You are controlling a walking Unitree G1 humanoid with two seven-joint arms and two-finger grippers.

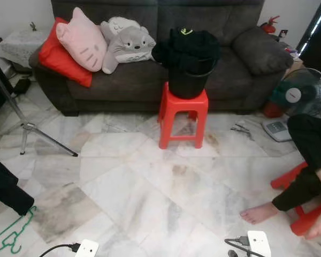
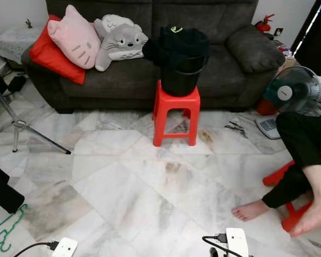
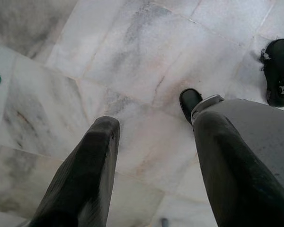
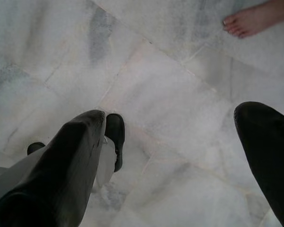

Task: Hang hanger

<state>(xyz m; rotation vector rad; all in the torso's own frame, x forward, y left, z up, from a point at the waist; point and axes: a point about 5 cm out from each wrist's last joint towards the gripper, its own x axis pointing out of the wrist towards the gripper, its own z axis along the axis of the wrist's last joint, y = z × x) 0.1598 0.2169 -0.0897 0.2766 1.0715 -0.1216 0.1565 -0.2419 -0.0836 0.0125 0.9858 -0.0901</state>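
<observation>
Down in the lower left corner of the head view I can see the green hanger [image 1: 10,235] lying flat on the white marble floor [image 1: 150,193], just beside a black garment [image 1: 5,187] that hangs in from the left edge. My left gripper [image 3: 151,137] points down at bare tile with its two black fingers spread apart and nothing between them; a small green hook tip at the left edge of its wrist view is, I think, part of that hanger, well apart from the fingers. My right gripper [image 4: 180,123] is likewise spread wide over the floor and holds nothing, with a person's bare foot [image 4: 251,19] at the upper right of its frame.

Near the top centre, a red plastic stool [image 1: 183,115] carries a black bucket [image 1: 187,80] heaped with black clothing [image 1: 190,45]; a small yellow-green mark shows on the cloth, too small for me to read. Behind it is a dark sofa [image 1: 241,69] with a red cushion [image 1: 56,59], a pink cat cushion [image 1: 83,40] and a grey plush [image 1: 128,43]. A person in black trousers [image 1: 310,144] sits at the right edge, near a floor fan [image 1: 302,93].
</observation>
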